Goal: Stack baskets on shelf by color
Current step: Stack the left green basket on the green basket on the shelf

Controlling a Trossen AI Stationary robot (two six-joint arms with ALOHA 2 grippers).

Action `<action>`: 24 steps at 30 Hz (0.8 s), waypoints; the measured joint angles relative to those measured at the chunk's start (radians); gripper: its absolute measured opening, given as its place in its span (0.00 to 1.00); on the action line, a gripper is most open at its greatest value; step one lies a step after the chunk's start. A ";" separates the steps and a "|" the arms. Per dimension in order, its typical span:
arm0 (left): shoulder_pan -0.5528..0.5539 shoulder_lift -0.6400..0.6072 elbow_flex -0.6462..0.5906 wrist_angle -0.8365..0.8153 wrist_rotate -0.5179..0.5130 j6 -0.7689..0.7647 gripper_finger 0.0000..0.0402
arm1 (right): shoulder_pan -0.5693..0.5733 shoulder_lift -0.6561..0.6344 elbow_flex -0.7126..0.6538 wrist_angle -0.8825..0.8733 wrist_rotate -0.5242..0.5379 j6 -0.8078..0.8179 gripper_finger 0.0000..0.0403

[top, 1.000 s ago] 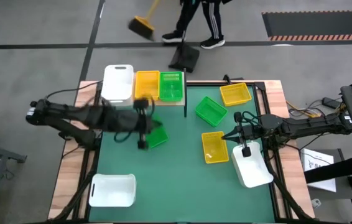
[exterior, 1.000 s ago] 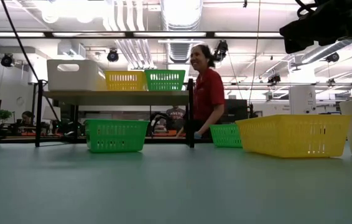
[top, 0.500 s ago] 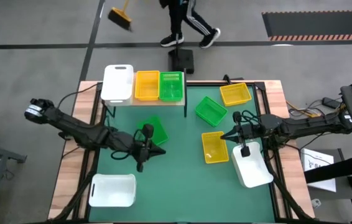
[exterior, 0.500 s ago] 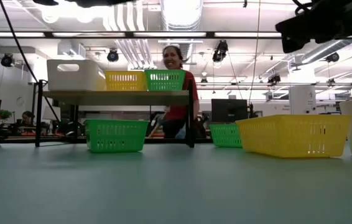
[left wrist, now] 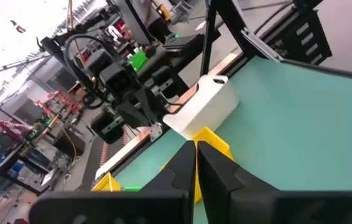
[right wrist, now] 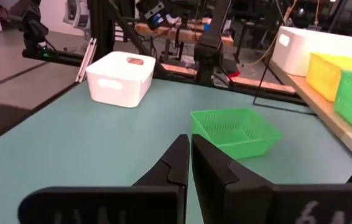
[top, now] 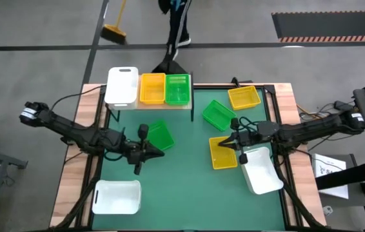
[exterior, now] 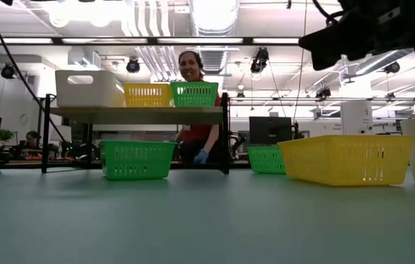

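On the shelf (top: 150,103) at the table's far edge, a white basket (top: 122,87), a yellow one (top: 152,88) and a green one (top: 177,89) stand side by side. On the mat lie two green baskets (top: 159,136) (top: 218,115), two yellow ones (top: 222,153) (top: 244,97) and two white ones (top: 260,169) (top: 116,196). My left gripper (top: 162,152) is shut and empty, just near of the left green basket. My right gripper (top: 225,144) is shut and empty, high over the far left corner of the nearer yellow basket.
A person with a broom (top: 113,32) moves on the floor beyond the far edge and shows behind the shelf in the low view (exterior: 191,139). Bare green mat (top: 182,187) lies between the two near white baskets.
My left gripper has come down from over the left green basket toward the near edge, rolling and levelling out; it stays shut. My right gripper has slid a little toward the table's left, over the yellow basket. The baskets have kept their places. The person has walked leftward.
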 joint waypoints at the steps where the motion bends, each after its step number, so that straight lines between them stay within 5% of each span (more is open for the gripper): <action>1: 0.000 -0.005 -0.008 0.007 0.000 0.000 0.00 | 0.000 0.010 0.007 0.001 0.000 0.003 0.03; 24: 0.000 -0.050 -0.054 0.072 -0.023 -0.003 0.00 | 0.000 0.089 0.079 -0.041 0.007 0.007 0.03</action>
